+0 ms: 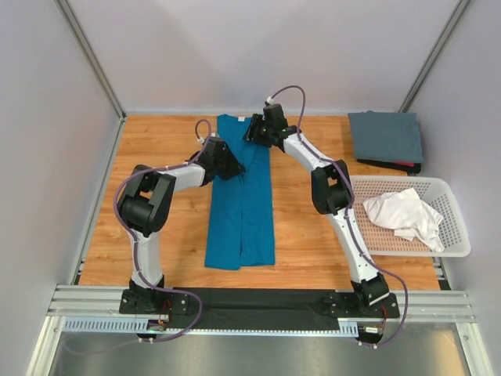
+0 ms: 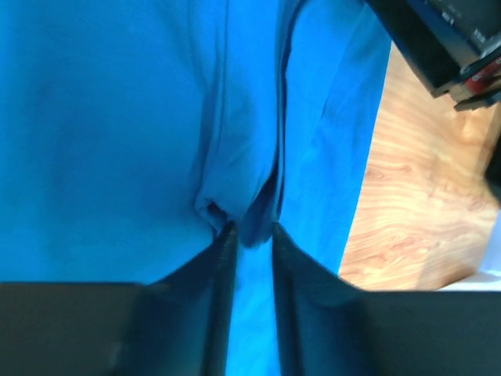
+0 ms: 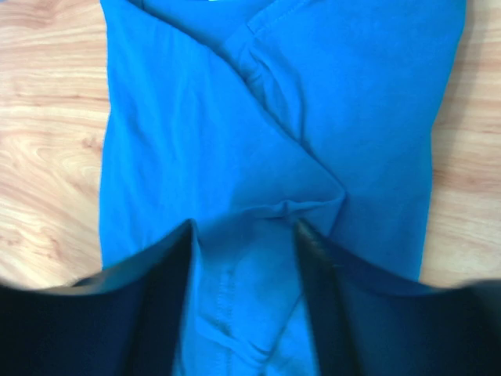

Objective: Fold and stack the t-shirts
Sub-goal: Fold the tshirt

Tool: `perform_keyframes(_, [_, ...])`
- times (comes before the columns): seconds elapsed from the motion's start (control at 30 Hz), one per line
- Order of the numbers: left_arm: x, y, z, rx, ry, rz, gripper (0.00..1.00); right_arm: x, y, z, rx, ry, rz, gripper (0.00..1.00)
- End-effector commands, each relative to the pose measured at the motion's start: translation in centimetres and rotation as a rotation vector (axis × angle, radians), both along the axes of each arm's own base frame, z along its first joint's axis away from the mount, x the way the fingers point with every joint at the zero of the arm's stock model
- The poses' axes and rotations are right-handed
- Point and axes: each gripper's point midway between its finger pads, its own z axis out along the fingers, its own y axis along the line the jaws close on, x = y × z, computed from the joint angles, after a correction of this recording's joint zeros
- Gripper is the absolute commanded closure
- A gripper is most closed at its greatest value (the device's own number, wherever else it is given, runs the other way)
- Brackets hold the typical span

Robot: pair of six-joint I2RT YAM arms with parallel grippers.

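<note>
Wooden table (image 1: 180, 254), pale grey walls (image 1: 258, 55), aluminium rail (image 1: 86, 301) at near edge.

Long shirt (image 1: 239, 219) centre, basket (image 1: 459, 221) right, folded shirt (image 1: 385, 135) behind basket

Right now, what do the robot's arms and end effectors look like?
The left arm and right arm match: white links, black joint housings, loose purple cables. The left end effector and right end effector each have two black tapered fingers.

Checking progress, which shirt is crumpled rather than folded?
The white shirt, bunched in the basket. The grey one is folded at the far right; the blue one lies flat in a long strip.
</note>
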Motion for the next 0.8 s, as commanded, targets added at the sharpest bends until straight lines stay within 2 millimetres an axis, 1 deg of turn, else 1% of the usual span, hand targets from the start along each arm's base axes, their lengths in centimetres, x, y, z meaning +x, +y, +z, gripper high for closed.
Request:
perform_keyframes(0.0, [0.5, 0.5, 4.6, 0.006, -0.08, 0.008, 0.54, 1.7, 0.7, 5.5, 0.034, -0.147, 0.042, 0.37])
perform_keyframes(0.03, [0.5, 0.5, 5.1, 0.002, -0.089, 0.004, 0.5, 1.6, 0.8, 6.2, 0.036, -0.159, 0.047, 0.28])
perform_keyframes(0.07, [0.6, 0.4, 5.7, 0.0, -0.104, 0.0, 0.47, 1.7, 0.8, 8.1, 0.043, -0.192, 0.052, 0.24])
perform_keyframes(0.1, [0.6, 0.3, 6.7, -0.004, -0.122, -0.012, 0.43, 1.6, 0.8, 9.2, 0.043, -0.21, 0.057, 0.21])
perform_keyframes(0.13, [0.7, 0.3, 7.5, 0.0, -0.14, -0.022, 0.42, 1.6, 0.7, 10.3, 0.047, -0.229, 0.061, 0.15])
perform_keyframes(0.17, [0.5, 0.4, 7.8, 0.009, -0.141, -0.028, 0.42, 1.4, 0.7, 12.4, 0.053, -0.261, 0.067, 0.14])
perform_keyframes(0.2, [0.5, 0.4, 9.1, 0.005, -0.165, -0.035, 0.42, 1.2, 0.6, 13.3, 0.046, -0.277, 0.073, 0.14])
perform_keyframes(0.23, [0.5, 0.4, 9.7, 0.019, -0.187, -0.052, 0.42, 1.0, 0.4, 14.2, 0.041, -0.288, 0.076, 0.13])
perform_keyframes(0.27, [0.1, 0.5, 10.0, 0.034, -0.184, -0.065, 0.41, 0.6, 0.1, 16.0, 0.04, -0.307, 0.073, 0.13])
perform_keyframes(0.3, [0.0, 0.8, 11.0, 0.046, -0.204, -0.067, 0.41, 0.3, -0.1, 16.7, 0.031, -0.314, 0.077, 0.13])
perform_keyframes(0.33, [-0.1, 1.1, 11.6, 0.064, -0.213, -0.072, 0.41, -0.1, -0.5, 16.6, 0.019, -0.302, 0.078, 0.13])
perform_keyframes(0.37, [-0.8, 1.7, 11.3, 0.106, -0.19, -0.083, 0.41, -0.9, -1.0, 18.1, 0.013, -0.307, 0.077, 0.12])
perform_keyframes(0.4, [-1.1, 2.5, 12.4, 0.133, -0.21, -0.07, 0.41, -1.4, -1.4, 18.3, -0.001, -0.298, 0.08, 0.11])
perform_keyframes(0.43, [-1.6, 3.0, 12.5, 0.154, -0.207, -0.069, 0.41, -2.2, -1.9, 16.9, -0.025, -0.255, 0.075, 0.08])
perform_keyframes(0.47, [-2.7, 3.9, 13.1, 0.184, -0.2, -0.064, 0.41, -3.3, -2.9, 17.9, -0.041, -0.242, 0.059, 0.07])
perform_keyframes(0.5, [-3.3, 4.3, 13.2, 0.195, -0.191, -0.063, 0.41, -4.2, -3.5, 17.7, -0.048, -0.218, 0.051, 0.07])
perform_keyframes(0.53, [-4.4, 4.9, 12.3, 0.212, -0.165, -0.066, 0.41, -5.8, -4.3, 14.1, -0.077, -0.125, 0.042, 0.06])
perform_keyframes(0.57, [-5.5, 5.3, 11.8, 0.224, -0.133, -0.072, 0.41, -7.2, -4.9, 15.9, -0.064, -0.136, 0.039, 0.06])
perform_keyframes(0.6, [-6.5, 5.6, 12.4, 0.217, -0.135, -0.071, 0.41, -8.4, -5.1, 15.3, -0.063, -0.109, 0.044, 0.05])
perform_keyframes(0.63, [-8.0, 6.1, 10.7, 0.225, -0.088, -0.077, 0.41, -9.9, -5.5, 14.1, -0.065, -0.067, 0.049, 0.06])
perform_keyframes(0.67, [-9.2, 6.6, 9.9, 0.232, -0.046, -0.078, 0.41, -12.6, -6.2, 12.7, -0.056, -0.001, 0.052, 0.06])
perform_keyframes(0.7, [-10.3, 6.7, 10.1, 0.208, -0.035, -0.075, 0.41, -14.3, -6.7, 11.5, -0.051, 0.045, 0.048, 0.05])
perform_keyframes(0.73, [-12.0, 7.2, 8.3, 0.213, 0.015, -0.083, 0.41, -16.1, -6.7, 10.7, -0.039, 0.079, 0.064, 0.05])
perform_keyframes(0.77, [-13.3, 7.5, 7.6, 0.211, 0.054, -0.087, 0.41, -19.0, -7.6, 9.0, -0.032, 0.14, 0.047, 0.06])
